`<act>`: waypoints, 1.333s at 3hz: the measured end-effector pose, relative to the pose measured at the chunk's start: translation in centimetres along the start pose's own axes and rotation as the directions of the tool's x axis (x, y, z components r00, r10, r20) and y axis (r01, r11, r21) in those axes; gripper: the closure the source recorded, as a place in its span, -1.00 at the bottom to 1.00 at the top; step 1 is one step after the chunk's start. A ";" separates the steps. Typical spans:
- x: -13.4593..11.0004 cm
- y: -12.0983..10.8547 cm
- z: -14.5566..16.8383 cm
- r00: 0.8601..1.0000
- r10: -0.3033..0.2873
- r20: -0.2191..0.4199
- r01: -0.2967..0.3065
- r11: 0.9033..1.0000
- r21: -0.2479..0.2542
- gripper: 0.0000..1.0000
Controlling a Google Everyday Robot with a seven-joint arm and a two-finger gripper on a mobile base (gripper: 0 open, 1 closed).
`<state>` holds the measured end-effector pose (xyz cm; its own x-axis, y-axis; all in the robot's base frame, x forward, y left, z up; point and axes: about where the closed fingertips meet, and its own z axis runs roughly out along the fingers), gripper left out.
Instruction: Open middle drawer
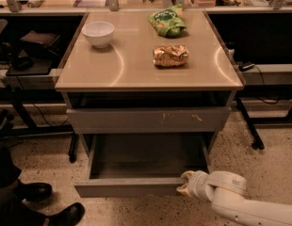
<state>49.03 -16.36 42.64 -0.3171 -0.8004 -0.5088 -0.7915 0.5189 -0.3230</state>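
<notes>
The middle drawer (132, 188) is a wide shallow grey metal drawer with a plain flat front. It stands pulled out from the cabinet, and its empty grey interior (146, 157) shows. My gripper (185, 184), on a white arm coming in from the lower right, is at the right end of the drawer's front, against its top edge. Above it, the taller grey drawer with pale scratch marks (148, 120) sits pushed in.
On the beige cabinet top (132, 65) are a white bowl (98, 33), a green chip bag (167, 22) and a brown snack bag (170, 55). A person's black shoes (52, 206) are on the speckled floor at lower left. Desks with cables flank the cabinet.
</notes>
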 end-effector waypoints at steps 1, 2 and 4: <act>-0.1 -0.1 -0.2 1.000 0.000 0.000 0.000 1.000 0.000 1.00; 0.3 0.6 -0.4 1.000 0.004 0.006 -0.004 1.000 0.003 1.00; 0.5 1.1 -0.7 1.000 0.008 0.011 -0.008 1.000 0.006 1.00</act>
<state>47.63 -16.45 42.61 -0.3178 -0.7926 -0.5203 -0.7856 0.5274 -0.3235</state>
